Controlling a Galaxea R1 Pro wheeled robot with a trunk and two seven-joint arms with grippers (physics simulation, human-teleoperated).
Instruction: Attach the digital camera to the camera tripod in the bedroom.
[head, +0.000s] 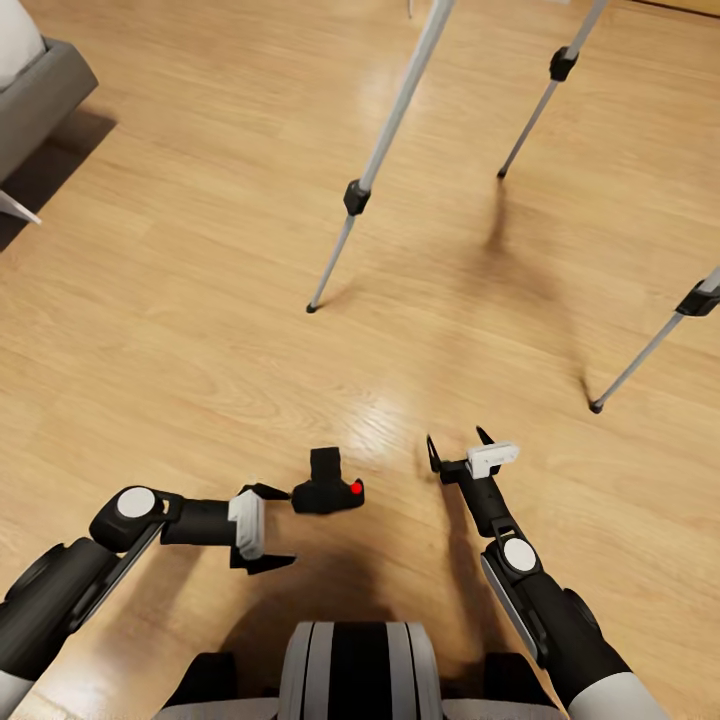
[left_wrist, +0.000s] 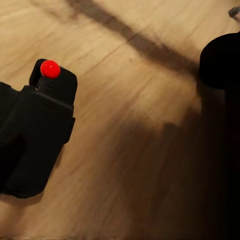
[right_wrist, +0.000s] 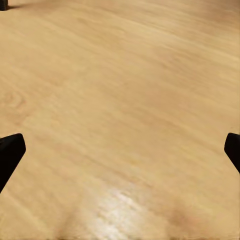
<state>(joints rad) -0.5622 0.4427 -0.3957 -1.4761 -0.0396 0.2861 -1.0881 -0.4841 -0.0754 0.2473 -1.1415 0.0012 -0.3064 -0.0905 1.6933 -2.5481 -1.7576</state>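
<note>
The digital camera (head: 325, 492), small and black with a red button, is low over the wood floor just past my left gripper (head: 292, 527). That gripper is open; one finger (head: 270, 491) touches the camera's end and the other finger (head: 265, 563) stands apart from it, so the camera is not between them. The left wrist view shows the camera (left_wrist: 37, 130) close up at one side, red button visible. I cannot tell if it rests on the floor. My right gripper (head: 457, 440) is open and empty over bare floor (right_wrist: 120, 100). The camera tripod (head: 385, 140) shows three silver legs ahead; its head is out of view.
The tripod's other legs (head: 550, 90) (head: 655, 345) stand to the right, feet on the plank floor. A grey bed corner (head: 40, 95) is at the far left. My base (head: 358, 670) is at the picture's lower edge.
</note>
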